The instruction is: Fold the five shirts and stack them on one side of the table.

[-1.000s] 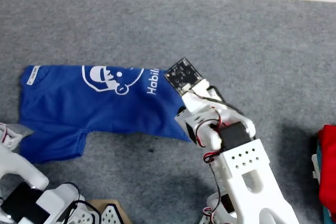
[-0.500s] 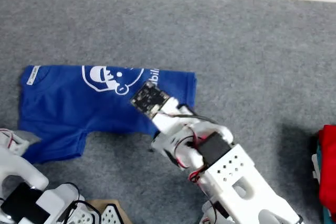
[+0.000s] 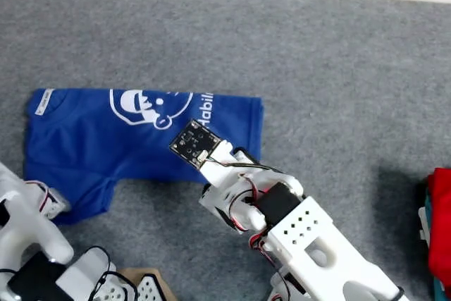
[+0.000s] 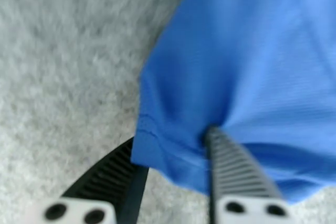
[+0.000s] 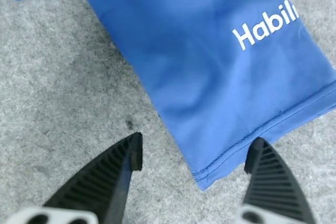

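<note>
Two grippers work at one blue shirt (image 3: 91, 146), a smooth knit with a white print. It is folded in half lengthwise on the left part of the grey, felt-like table (image 3: 338, 68). Left gripper (image 4: 173, 140): ribbed black fingers apart, straddling the stitched sleeve hem. Right gripper (image 5: 191, 156): wedge-shaped ribbed fingers wide apart above the shirt's bottom corner, holding nothing. Red cloth (image 3: 441, 223) lies at the table's right edge.

Blue shirt (image 3: 84, 146), grey table (image 3: 338, 68).
The shirt is plain blue with a white cartoon print and white lettering; the table is speckled grey; a red cloth (image 3: 440, 223); white arms (image 3: 317, 237), black ribbed fingers (image 5: 110, 177).
</note>
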Robot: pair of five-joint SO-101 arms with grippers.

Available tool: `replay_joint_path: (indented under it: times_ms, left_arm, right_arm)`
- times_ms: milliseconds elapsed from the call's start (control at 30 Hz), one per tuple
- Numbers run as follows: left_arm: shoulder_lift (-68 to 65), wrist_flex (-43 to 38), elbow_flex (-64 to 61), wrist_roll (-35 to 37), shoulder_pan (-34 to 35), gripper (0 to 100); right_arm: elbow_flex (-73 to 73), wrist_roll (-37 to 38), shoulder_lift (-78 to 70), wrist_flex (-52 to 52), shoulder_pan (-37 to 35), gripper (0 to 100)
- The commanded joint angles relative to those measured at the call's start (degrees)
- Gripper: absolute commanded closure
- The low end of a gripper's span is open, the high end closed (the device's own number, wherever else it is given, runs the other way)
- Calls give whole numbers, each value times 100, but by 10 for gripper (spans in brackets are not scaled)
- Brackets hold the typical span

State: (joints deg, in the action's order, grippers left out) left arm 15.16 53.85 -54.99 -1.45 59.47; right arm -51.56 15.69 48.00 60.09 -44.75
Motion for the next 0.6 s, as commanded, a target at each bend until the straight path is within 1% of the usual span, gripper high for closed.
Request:
replay_joint_path:
  times_ms: [0,333,433,567]
  left_arm:
    - [22,-281,-13,-26,-66,927]
    - [75,-246,22,-26,-479,930]
    - [75,-229,154,-18,-708,930]
    - [75,202,620,-9,-945,930]
  right_arm:
    - [22,-62,110,-92,-57,688]
    - [-13,-70,101,-92,-40,688]
    - [-259,-70,101,-286,-57,688]
    - [-611,-70,101,-558,-57,688]
